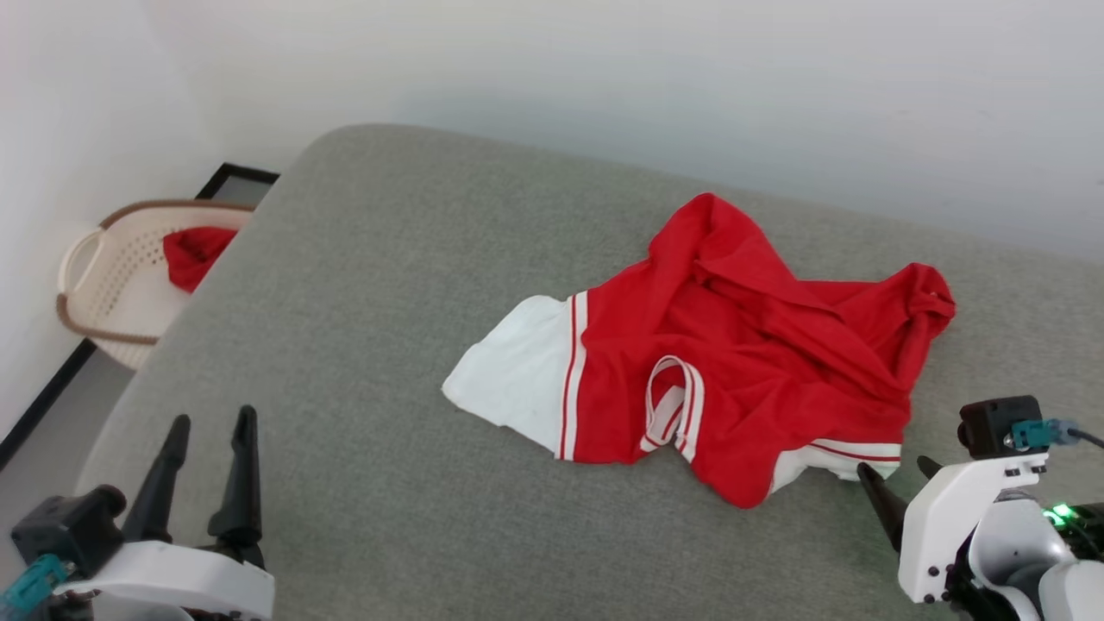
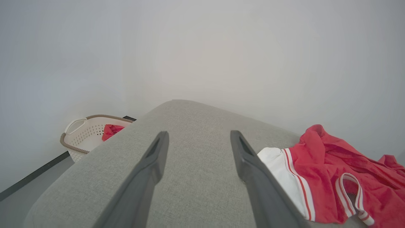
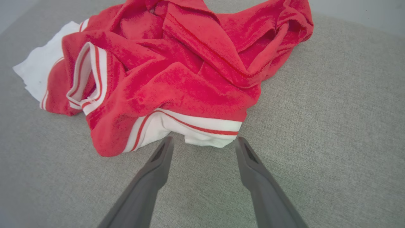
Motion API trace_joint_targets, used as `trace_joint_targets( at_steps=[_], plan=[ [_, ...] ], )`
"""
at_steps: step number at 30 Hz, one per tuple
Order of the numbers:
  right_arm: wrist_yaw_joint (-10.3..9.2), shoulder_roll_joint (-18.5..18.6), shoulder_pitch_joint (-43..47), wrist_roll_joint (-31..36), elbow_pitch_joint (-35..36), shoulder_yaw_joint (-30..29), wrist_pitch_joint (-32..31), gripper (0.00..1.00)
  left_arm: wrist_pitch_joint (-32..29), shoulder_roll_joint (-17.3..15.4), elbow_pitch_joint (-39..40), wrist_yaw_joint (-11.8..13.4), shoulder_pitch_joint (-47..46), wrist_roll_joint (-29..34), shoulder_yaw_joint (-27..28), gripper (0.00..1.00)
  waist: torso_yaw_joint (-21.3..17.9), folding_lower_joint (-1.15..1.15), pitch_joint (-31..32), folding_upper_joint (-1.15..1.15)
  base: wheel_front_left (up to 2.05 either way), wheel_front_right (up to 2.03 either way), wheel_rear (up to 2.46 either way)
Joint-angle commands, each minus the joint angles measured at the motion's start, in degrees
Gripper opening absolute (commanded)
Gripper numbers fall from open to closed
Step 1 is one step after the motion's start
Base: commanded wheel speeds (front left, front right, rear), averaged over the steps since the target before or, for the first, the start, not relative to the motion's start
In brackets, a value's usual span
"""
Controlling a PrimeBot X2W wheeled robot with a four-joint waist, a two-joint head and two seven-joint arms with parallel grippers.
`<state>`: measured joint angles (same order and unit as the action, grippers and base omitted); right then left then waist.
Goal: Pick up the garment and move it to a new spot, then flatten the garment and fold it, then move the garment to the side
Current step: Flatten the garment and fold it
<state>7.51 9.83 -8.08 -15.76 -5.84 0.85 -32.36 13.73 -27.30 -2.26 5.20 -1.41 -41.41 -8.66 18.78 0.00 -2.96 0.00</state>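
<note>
1. Grey fabric-covered surface (image 1: pixel 362 285) spans the scene, with a white wall at its far side.
2. The garment (image 1: pixel 742 345) lies crumpled on the surface, right of centre. One white sleeve spreads left, another sits at its near edge.
3. Cream perforated basket (image 1: pixel 112 285) stands on the floor, far left, beside the surface.
4. Right gripper (image 1: pixel 893 466), near right: fingers apart, empty, tips just beside the near sleeve.
5. Left gripper (image 1: pixel 213 417), near left: fingers apart, empty, well apart from the garment.
6. Red cloth (image 1: pixel 194 254) lies in the basket.
</note>
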Motion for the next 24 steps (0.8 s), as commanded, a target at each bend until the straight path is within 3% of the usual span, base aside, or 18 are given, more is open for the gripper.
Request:
trace_joint_targets(
  at_steps=[1,9,17,18,19,20,24],
  plan=[
    [-0.04,-0.17,-1.19,0.84,-0.79,-0.64,-1.05,1.00,0.47,0.46,-0.14,-0.36,0.20,0.21,-0.25,1.00,1.65,0.00,-1.65,0.00,0.00,0.00,0.00],
    [-0.04,-0.20,-5.10,2.22,-5.71,-3.22,-2.96,1.00,1.08,2.61,-0.19,-1.01,-1.09,1.84,-0.83,1.00,4.03,0.00,-4.89,0.00,0.00,0.00,0.00],
    [-0.03,-0.03,-8.09,2.83,-13.34,-2.23,-3.96,1.00,1.42,5.03,-1.23,-1.19,-1.30,4.08,-0.06,1.00,5.36,0.00,-6.77,0.00,0.00,0.00,0.00],
    [-0.03,0.07,-8.31,2.68,-14.29,-1.75,-4.17,0.67,1.44,5.29,-1.43,-1.33,-1.35,4.29,0.07,1.00,5.46,0.00,-6.87,0.00,0.00,0.00,0.00],
    [-0.03,0.07,-8.31,2.68,-14.29,-1.75,-4.17,0.67,1.44,5.29,-1.43,-1.33,-1.35,4.29,0.07,1.00,5.46,0.00,-6.87,0.00,0.00,0.00,0.00],
    [-0.02,0.18,-8.58,2.53,-15.05,-1.42,-4.03,0.03,1.46,5.69,-1.62,-1.43,-1.38,4.47,0.21,1.00,5.54,0.00,-6.95,0.00,0.00,0.00,0.00],
    [0.00,0.82,-9.32,1.73,-16.48,-0.07,-4.11,0.00,1.49,6.83,-1.95,-1.91,-0.97,5.45,1.17,1.00,5.37,0.00,-6.74,0.00,0.00,0.00,0.00]
  ],
)
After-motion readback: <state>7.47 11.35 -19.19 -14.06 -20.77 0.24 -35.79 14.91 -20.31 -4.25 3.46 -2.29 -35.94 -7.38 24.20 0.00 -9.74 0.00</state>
